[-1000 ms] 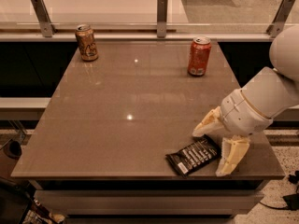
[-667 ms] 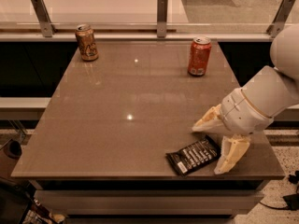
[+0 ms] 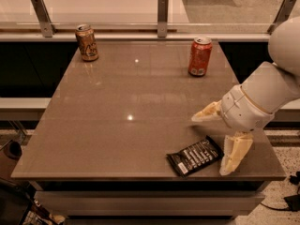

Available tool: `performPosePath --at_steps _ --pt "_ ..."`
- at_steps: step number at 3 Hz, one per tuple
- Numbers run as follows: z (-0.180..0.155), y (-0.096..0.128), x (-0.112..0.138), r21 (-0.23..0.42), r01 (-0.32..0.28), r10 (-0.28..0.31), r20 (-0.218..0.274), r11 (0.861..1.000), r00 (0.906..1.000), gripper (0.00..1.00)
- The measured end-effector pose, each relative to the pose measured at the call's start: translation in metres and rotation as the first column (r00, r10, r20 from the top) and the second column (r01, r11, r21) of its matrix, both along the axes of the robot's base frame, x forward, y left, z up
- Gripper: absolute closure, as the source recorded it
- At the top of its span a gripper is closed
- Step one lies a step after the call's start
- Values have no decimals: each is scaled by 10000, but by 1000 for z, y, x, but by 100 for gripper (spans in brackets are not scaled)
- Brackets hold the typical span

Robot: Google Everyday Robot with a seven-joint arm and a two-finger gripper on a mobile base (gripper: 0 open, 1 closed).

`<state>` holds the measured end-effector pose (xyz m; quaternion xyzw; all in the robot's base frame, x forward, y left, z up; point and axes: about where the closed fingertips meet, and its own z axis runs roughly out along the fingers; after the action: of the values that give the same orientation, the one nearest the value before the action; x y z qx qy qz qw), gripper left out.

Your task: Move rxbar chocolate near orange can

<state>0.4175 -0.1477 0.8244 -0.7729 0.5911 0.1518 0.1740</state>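
Note:
The rxbar chocolate (image 3: 195,156), a flat black wrapper with white lettering, lies on the brown table (image 3: 122,116) near its front right corner. My gripper (image 3: 213,142) hangs just right of the bar with its two pale fingers spread wide, one finger (image 3: 206,113) above the bar and the other (image 3: 234,154) beside its right end; it holds nothing. The orange can (image 3: 87,42), tan-orange with dark markings, stands upright at the table's far left corner, far from the bar.
A brighter red-orange can (image 3: 200,56) stands upright at the far right of the table. A rail with metal posts (image 3: 162,16) runs behind the table. The table's front edge is just below the bar.
My gripper has barely moved. The bar and both cans have not moved.

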Motion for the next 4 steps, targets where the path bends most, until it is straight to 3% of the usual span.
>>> performPosePath --at_steps 3,4 --pt "1 3 -1 -21 -50 50 50 10000 10000 89" --pt "1 4 -1 -28 -64 64 63 10000 10000 100"
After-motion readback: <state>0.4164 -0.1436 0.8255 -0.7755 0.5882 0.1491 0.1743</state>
